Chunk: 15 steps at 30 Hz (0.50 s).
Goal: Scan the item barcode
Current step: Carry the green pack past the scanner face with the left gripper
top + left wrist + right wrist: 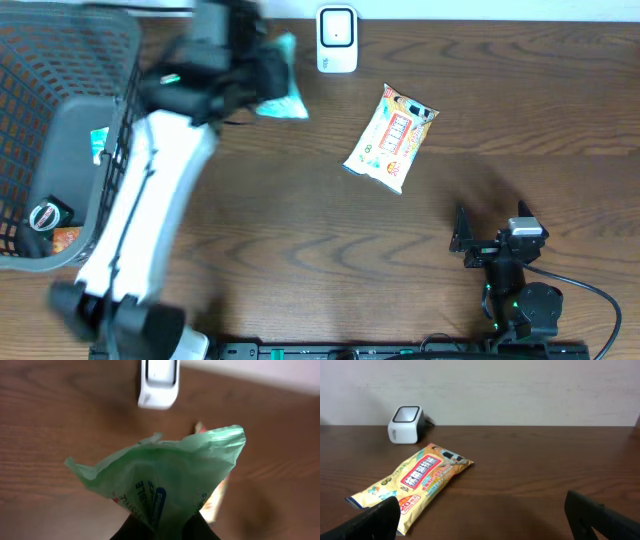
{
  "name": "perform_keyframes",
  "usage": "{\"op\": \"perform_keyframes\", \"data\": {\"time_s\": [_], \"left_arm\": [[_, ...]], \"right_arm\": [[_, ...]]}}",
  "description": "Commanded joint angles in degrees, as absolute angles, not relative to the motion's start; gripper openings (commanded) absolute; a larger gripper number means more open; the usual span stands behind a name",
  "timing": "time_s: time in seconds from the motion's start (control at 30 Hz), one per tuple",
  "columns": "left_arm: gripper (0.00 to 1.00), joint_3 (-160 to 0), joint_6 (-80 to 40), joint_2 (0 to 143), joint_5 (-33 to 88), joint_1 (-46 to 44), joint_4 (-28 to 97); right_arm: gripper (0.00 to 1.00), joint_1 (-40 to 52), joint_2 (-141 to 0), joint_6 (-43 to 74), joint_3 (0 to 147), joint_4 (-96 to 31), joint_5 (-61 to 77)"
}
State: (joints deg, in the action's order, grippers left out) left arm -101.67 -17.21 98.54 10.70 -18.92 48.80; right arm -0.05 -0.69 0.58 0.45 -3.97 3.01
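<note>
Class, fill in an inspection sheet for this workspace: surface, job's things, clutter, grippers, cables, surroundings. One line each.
Surface: dark wooden table, no spills seen.
Job's things: white scanner upright at the far edge; green packet held up near it.
Clutter: yellow snack packet lying flat; mesh basket with small items, at the left.
Grippers: left gripper shut on the green packet; right gripper open, empty.
Cables: black cable by the right arm's base.
Surroundings: plain pale wall.
</note>
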Motion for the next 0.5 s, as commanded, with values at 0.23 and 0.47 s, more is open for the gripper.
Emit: {"op": "perform_keyframes", "data": {"time_s": [0.23, 0.47], "left_arm": [[0.09, -101.5, -11.5, 117.6, -10.6, -27.2, 43.5], [0.15, -101.5, -18.6, 125.4, -6.4, -30.0, 41.0]], "right_arm": [[0.99, -0.4, -0.4, 0.1, 0.3, -4.1, 3.0], [0.99, -0.4, -0.4, 0.1, 0.3, -4.1, 3.0]]}}
